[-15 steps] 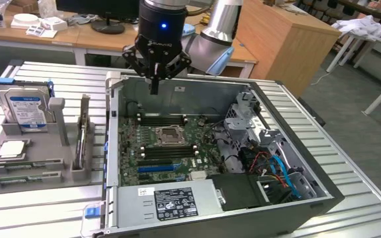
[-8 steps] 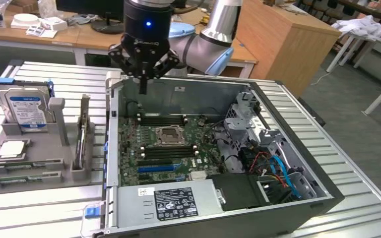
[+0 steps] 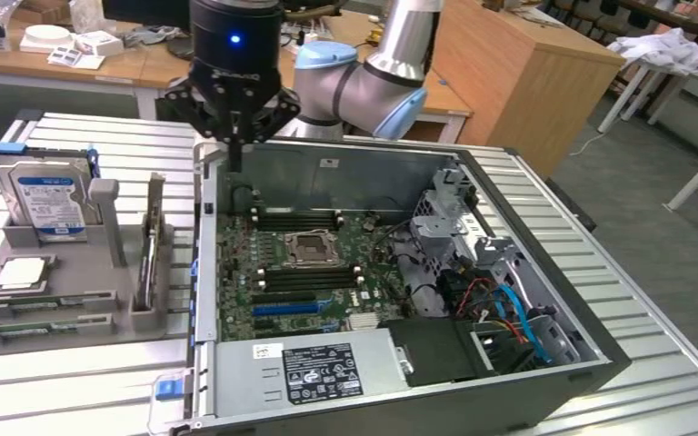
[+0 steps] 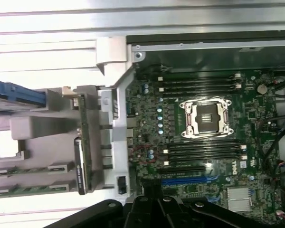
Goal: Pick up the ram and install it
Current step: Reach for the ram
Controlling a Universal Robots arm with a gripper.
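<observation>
Pincer shut tight, gripping nothing, and we hover at the open case corner; the ram sits in its rack.

I count on the desk: one open computer case with one motherboard and one processor socket. One grey holder by the desk's edge at the exterior view's left carries one hard drive, one processor chip, one upright expansion card and two flat green sticks. One gripper.
</observation>
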